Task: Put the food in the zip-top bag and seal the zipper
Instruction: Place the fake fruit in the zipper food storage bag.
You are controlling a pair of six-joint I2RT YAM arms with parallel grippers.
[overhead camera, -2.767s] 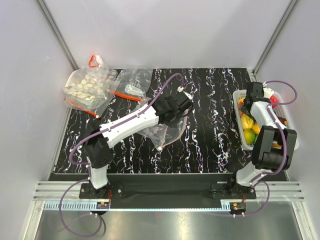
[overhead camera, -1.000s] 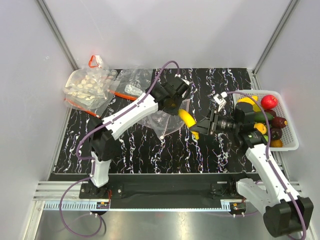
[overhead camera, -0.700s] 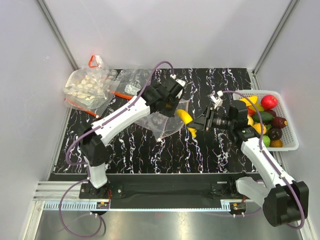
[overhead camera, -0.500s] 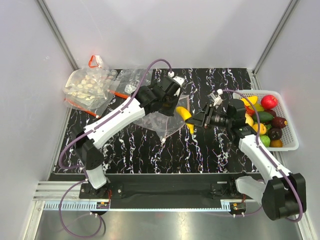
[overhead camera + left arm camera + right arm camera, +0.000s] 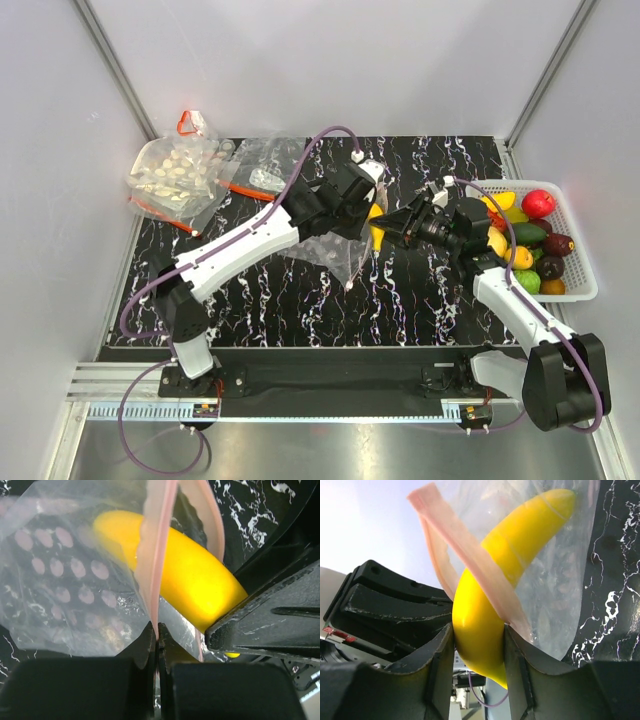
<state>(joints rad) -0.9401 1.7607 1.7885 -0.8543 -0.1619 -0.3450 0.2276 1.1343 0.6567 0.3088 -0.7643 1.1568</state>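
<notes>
My left gripper (image 5: 358,205) is shut on the pale pink zipper strip (image 5: 156,555) of the dotted zip-top bag (image 5: 330,245) and holds its mouth up and open. My right gripper (image 5: 392,226) is shut on a yellow toy banana (image 5: 376,228). The banana's front half is inside the bag's mouth, as shown in the left wrist view (image 5: 175,570) and the right wrist view (image 5: 490,595). In the right wrist view my gripper (image 5: 477,645) clamps the banana's thick end, with the zipper strip (image 5: 465,535) draped over the fruit. The bag (image 5: 65,570) hangs below.
A white mesh basket (image 5: 585,290) at the right edge holds several more toy fruits, among them a red one (image 5: 538,203). At the back left lie a bag of pale pieces (image 5: 175,170) and a small clear bag (image 5: 265,160).
My right gripper carried the banana left from the basket into the bag's mouth. My left gripper lifted the bag's mouth and shifted right to meet it.
</notes>
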